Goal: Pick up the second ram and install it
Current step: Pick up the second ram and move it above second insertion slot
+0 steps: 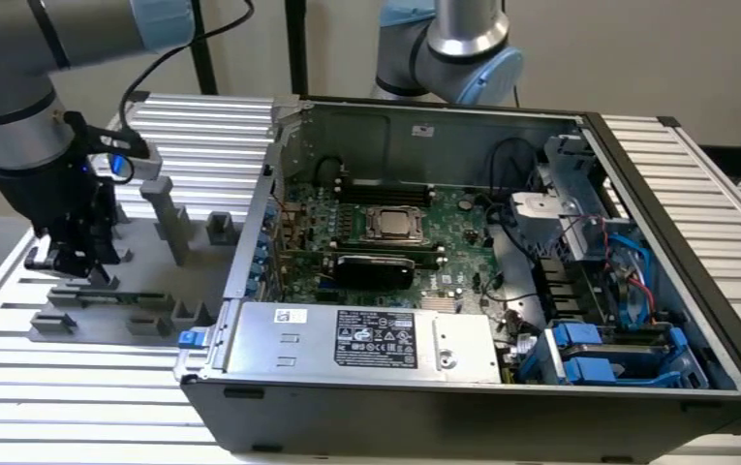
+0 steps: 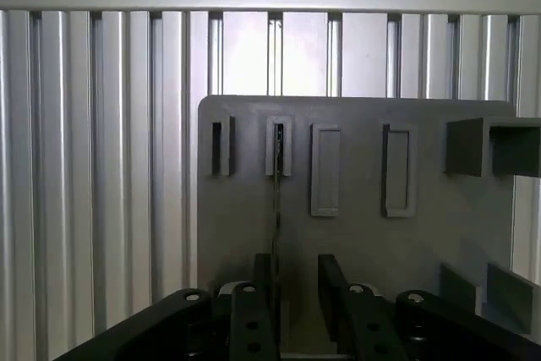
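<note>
The second ram [image 1: 102, 297] is a slim green stick standing on edge in a grey holder [image 1: 47, 323] on the slatted table, at the exterior view's left. My gripper [image 1: 79, 263] hangs just above it, pointing down. In the wrist view the ram [image 2: 276, 196] appears edge-on as a thin dark line running from a slot in the grey holder plate [image 2: 439, 234] down between my black fingers [image 2: 331, 281]. My gripper [image 2: 297, 261] is open and straddles the stick, which lies close to one finger with a gap to the other.
An open computer case [image 1: 680, 242] stands at the exterior view's right of the holder, with the motherboard's silver CPU [image 1: 396, 225], dark memory slots [image 1: 384, 191] behind it and a power supply [image 1: 357, 339] in front. Grey fixture posts [image 1: 169, 218] rise beside my arm. A second arm [image 1: 454, 48] stands behind the case.
</note>
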Controlling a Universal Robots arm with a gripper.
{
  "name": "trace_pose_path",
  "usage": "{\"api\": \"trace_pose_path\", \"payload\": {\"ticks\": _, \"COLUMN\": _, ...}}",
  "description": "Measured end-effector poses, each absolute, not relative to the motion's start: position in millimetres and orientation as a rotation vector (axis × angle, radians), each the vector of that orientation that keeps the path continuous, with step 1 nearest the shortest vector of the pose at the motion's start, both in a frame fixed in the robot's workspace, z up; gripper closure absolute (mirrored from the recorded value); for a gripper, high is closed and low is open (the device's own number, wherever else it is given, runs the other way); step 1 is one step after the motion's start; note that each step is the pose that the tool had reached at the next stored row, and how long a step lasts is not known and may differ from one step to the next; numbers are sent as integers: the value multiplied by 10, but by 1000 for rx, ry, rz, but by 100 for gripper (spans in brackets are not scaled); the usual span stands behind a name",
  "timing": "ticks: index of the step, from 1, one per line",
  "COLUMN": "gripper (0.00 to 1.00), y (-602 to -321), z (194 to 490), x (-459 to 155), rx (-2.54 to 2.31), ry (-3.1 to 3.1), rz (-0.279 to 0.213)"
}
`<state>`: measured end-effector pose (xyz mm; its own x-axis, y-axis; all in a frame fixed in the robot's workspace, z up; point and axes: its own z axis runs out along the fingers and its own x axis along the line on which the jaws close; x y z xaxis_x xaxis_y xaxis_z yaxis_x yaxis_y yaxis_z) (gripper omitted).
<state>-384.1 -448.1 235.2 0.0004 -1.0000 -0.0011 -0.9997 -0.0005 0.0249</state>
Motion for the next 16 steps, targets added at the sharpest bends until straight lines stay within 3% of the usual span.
{"api": "trace_pose_path", "payload": {"ticks": 16, "gripper": 0, "y": -4520, "z": 2105, "x": -3841, "rx": 2229, "ry": -2188, "rz": -28}}
